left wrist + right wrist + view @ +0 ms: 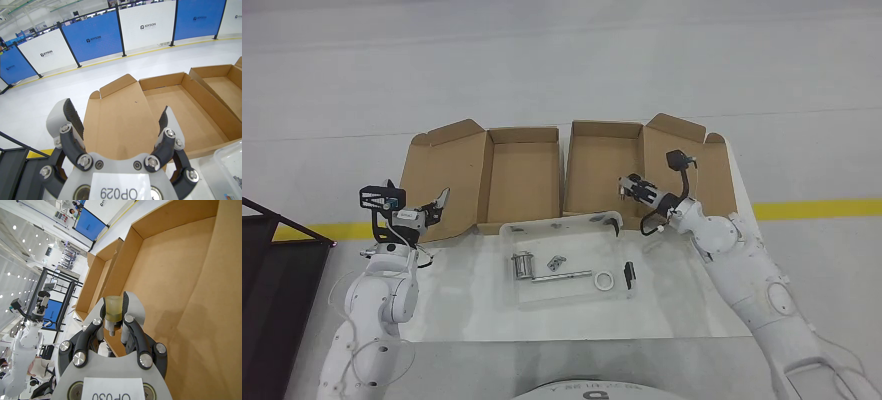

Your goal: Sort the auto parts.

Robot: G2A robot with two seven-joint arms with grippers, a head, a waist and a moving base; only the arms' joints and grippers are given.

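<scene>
Over the right cardboard box [170, 285], the right hand [113, 303] was clenched on a yellowish rubber bumper [113, 310] with a threaded stud, held above the box floor; I judged this the placing step. The next move called for lowering it and letting go inside the walls. The left hand [119, 117] hung released by the left box [170, 109], and other parts [524, 266] lay in the clear tray [542, 227] on the surface [462, 300].

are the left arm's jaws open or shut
Open. The left gripper has its jaws spread wide apart, with nothing held between them.
</scene>
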